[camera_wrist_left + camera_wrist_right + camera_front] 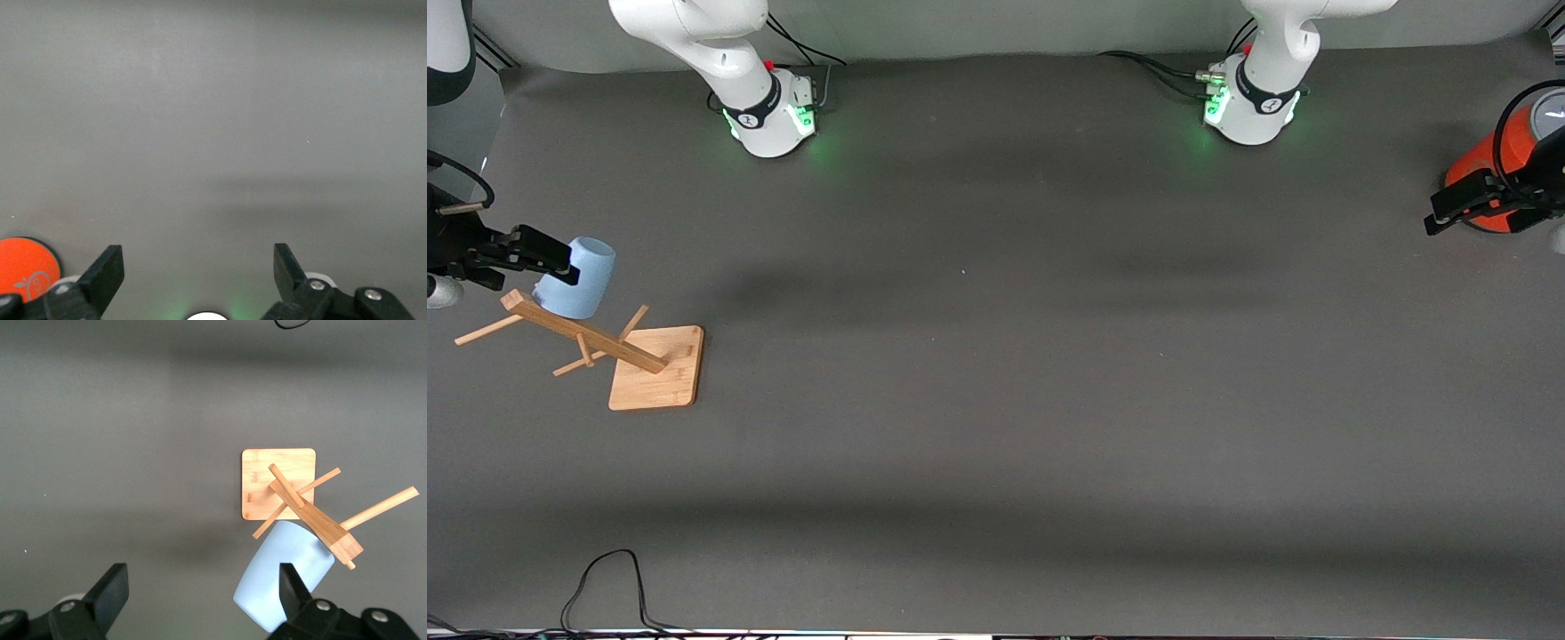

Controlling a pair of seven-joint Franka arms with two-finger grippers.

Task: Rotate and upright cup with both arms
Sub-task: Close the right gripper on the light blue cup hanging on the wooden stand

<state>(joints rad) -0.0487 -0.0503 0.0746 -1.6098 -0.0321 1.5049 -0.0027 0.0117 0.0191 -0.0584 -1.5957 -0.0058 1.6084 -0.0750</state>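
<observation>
Cup [576, 280] hangs on wooden rack [654, 366]; both grippers' fingers spread, empty; orange cylinder [1489, 173] shows logo.

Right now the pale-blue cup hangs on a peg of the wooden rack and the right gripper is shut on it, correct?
Not quite. The cup does hang on the wooden rack, but the right gripper is open and grips nothing; the right wrist view shows its fingers spread, one beside the cup.
</observation>
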